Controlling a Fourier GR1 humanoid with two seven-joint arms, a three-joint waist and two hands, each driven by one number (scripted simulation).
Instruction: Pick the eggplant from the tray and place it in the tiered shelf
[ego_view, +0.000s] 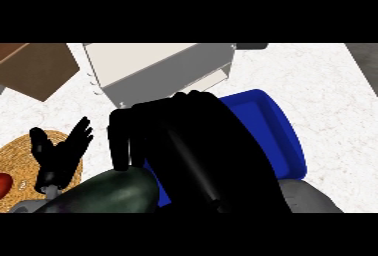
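Above the blue tray (277, 125), the right hand (192, 150) curls its fingers around the dark eggplant (111, 192) — lifted, close to the camera. The tiered shelf (159, 67) stands behind; the left hand (63, 150) rests open over a woven mat (22, 155).

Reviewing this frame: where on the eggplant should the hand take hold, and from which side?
Probably across the thick dark body of the eggplant, coming from above and the right. That is how the right hand sits now: its fingers curl down over the rounded upper end. The bulging shape gives them a curve to wrap. The lower end is cut off by the view's edge. The left hand rests open beside it.
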